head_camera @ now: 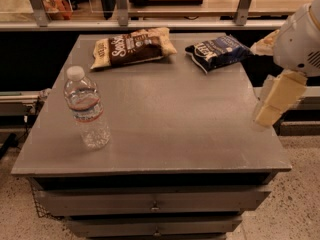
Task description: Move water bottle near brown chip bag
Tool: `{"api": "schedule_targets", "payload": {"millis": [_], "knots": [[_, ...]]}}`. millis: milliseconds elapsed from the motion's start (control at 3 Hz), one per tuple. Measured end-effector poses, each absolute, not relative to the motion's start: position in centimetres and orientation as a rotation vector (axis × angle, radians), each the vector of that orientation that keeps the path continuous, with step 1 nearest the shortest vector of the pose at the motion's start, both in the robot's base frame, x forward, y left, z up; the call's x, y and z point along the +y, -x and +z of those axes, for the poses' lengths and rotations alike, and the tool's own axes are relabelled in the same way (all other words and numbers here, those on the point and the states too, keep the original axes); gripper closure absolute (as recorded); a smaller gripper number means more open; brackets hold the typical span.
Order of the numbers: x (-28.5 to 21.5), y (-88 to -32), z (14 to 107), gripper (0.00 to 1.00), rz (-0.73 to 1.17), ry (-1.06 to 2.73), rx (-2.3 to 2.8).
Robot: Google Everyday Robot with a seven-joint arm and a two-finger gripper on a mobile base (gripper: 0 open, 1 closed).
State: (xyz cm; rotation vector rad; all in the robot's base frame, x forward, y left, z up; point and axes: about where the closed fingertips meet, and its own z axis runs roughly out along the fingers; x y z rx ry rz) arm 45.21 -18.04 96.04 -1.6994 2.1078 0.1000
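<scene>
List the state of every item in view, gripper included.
water bottle: upright, cap on, front left of the table, nothing touching it.
brown chip bag: lying flat at the back, well apart from the bottle.
blue chip bag: lying flat at back right, beside the brown bag, not touching it.
gripper: by the table's right edge, holding nothing, far from the bottle.
drawers: shut.

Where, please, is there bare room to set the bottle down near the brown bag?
The tabletop is bare in front of the brown bag and across the middle, between the bottle at front left and the gripper off the right edge. The back is crowded by the blue bag.
</scene>
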Motion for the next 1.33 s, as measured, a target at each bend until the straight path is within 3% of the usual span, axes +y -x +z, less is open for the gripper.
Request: {"api": "schedule_targets", "payload": {"millis": [667, 1333], "knots": [[-10.1, -47.1, 92.1, 0.0, 0.475, 1.61, 1.89], [1.1, -47.4, 91.6, 0.0, 0.783, 1.525, 1.612]]}}
